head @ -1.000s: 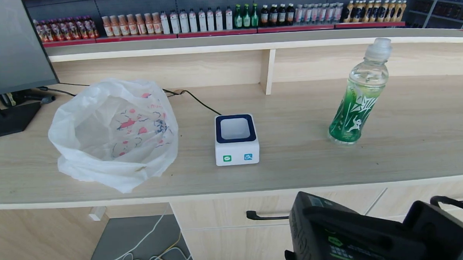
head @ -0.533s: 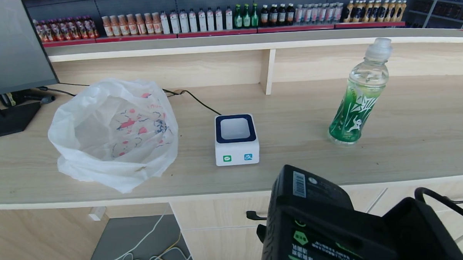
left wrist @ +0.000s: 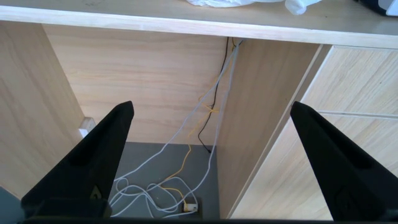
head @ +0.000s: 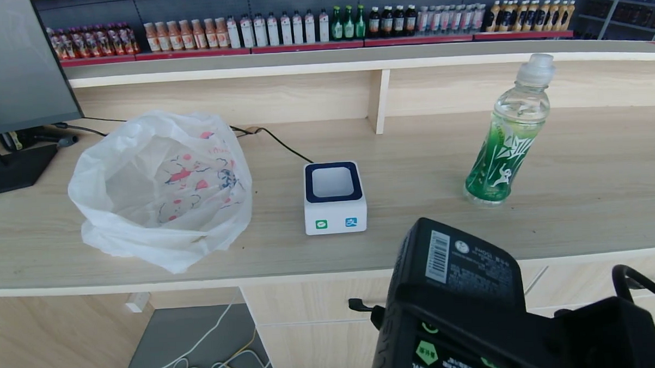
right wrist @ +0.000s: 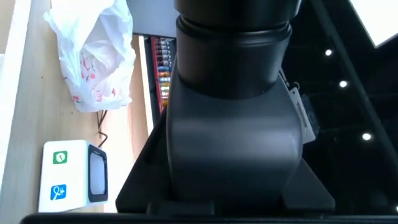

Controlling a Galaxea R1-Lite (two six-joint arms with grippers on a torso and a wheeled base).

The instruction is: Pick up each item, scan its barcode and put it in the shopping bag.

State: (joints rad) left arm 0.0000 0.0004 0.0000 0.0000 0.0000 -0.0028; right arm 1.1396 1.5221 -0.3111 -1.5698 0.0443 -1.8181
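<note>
A black bottle (head: 456, 294) with a white barcode label on its upper face hangs in front of the counter's edge, below and right of the scanner. My right gripper (head: 589, 333) is shut on it from the lower right. The same bottle (right wrist: 233, 124) looms large in the right wrist view. The white scanner (head: 334, 197) with a dark blue rim sits mid-counter. Left of it stands the open white shopping bag (head: 161, 184). A green-labelled bottle (head: 503, 140) stands upright at the right. My left gripper (left wrist: 211, 162) is open, low under the counter.
A monitor (head: 13, 64) stands at the counter's far left, and a black cable (head: 280, 142) runs behind the scanner. A raised wooden ledge (head: 378, 68) backs the counter. Drawer handles (head: 364, 305) sit below the front edge. Loose cables (left wrist: 180, 186) lie on the floor.
My right gripper has turned the black bottle. Its barcode label has come into sight. The bag, scanner and green-labelled bottle have not moved.
</note>
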